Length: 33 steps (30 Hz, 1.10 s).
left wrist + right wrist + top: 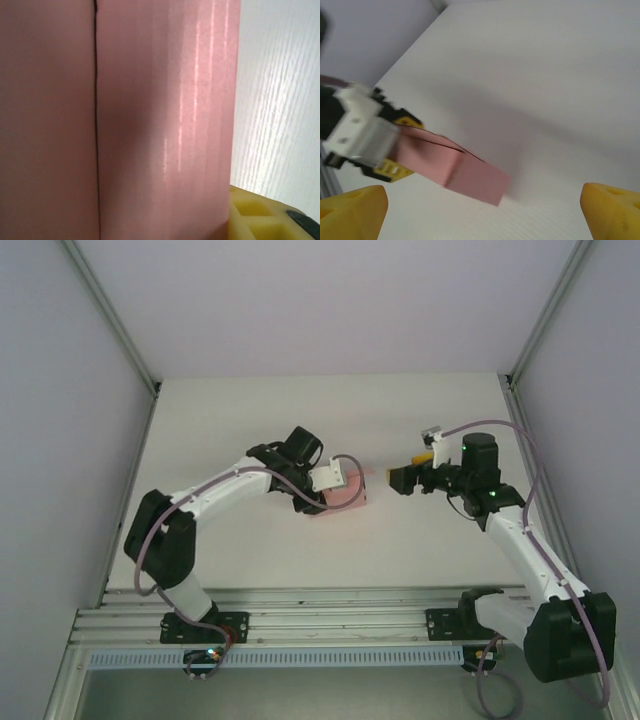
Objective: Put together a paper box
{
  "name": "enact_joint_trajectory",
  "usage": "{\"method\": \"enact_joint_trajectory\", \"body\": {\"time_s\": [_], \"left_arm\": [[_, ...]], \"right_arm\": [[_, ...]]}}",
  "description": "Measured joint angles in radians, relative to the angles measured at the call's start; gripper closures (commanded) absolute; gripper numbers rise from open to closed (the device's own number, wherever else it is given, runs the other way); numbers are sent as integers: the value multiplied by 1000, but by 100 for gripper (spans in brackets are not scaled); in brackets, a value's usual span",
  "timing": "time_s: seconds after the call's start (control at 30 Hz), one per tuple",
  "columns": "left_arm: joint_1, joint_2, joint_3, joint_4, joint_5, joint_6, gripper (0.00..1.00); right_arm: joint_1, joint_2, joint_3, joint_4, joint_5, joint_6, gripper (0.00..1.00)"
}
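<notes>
The paper box (352, 490) is already folded into a small rectangular block near the middle of the top view, clamped at one end by the left pincer (328, 496), whose yellow pad (255, 215) lies against the card. A dark seam (96, 125) runs down its pink side, so I judge the final closure is not yet pressed shut, and that seems all that is left. The right pincer (402, 478) hangs just to the box's right, apart from it, spread wide and empty, over the bench (300, 420)
</notes>
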Motion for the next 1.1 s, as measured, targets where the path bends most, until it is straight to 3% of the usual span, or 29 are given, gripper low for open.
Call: {"method": "enact_joint_trajectory", "body": {"time_s": [0.2, 0.43, 0.6, 0.77, 1.1], "left_arm": [[-9, 28, 1, -47, 0, 2, 62], [-14, 28, 2, -45, -11, 2, 62], [-14, 35, 5, -40, -22, 1, 61], [-14, 36, 5, -35, -26, 2, 60], [-14, 42, 6, -24, -29, 2, 60]], "right_arm": [[84, 112, 100, -73, 5, -151, 8], [108, 299, 182, -120, 3, -209, 23], [124, 399, 237, -152, -24, -245, 25], [144, 459, 253, -171, -38, -280, 33], [187, 545, 327, -223, -49, -342, 66]]}}
